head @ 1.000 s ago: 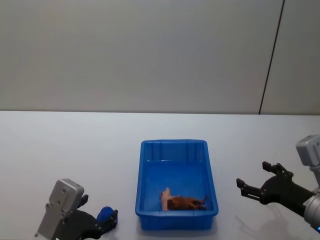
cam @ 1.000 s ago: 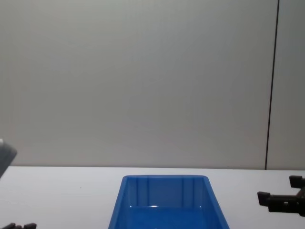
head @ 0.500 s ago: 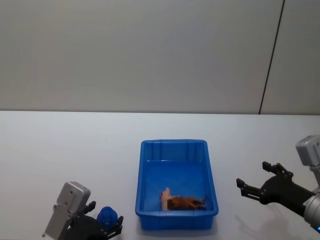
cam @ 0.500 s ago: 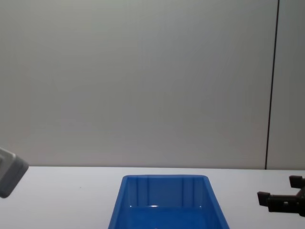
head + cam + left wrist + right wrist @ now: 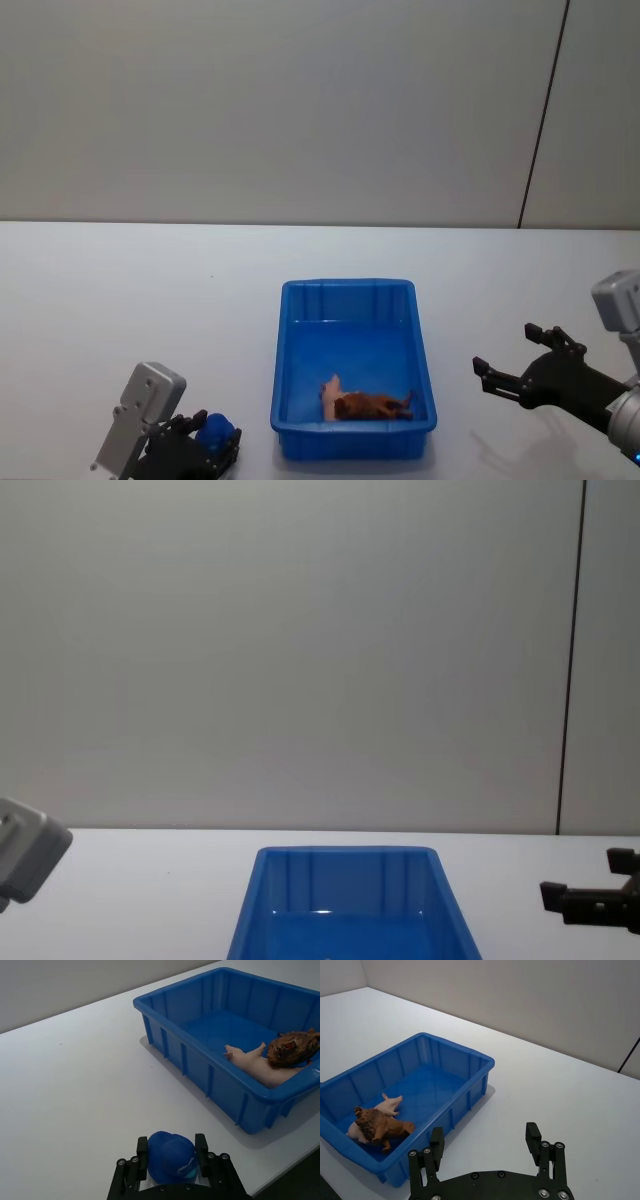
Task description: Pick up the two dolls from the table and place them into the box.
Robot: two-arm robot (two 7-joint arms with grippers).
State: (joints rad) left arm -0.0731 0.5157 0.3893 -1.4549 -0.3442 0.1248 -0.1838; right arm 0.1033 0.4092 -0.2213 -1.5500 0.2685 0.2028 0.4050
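Left wrist view: left gripper (image 5: 172,1157) clamps blue doll (image 5: 171,1156), markings unreadable.

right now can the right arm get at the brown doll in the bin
Probably yes: the brown doll lies uncovered in the open blue bin, and the right gripper, jaws open, hovers beside it with bare table between.

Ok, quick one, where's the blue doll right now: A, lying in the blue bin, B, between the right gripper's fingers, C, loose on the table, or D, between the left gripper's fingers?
D: the blue doll sits clamped in the left gripper, beside the box.
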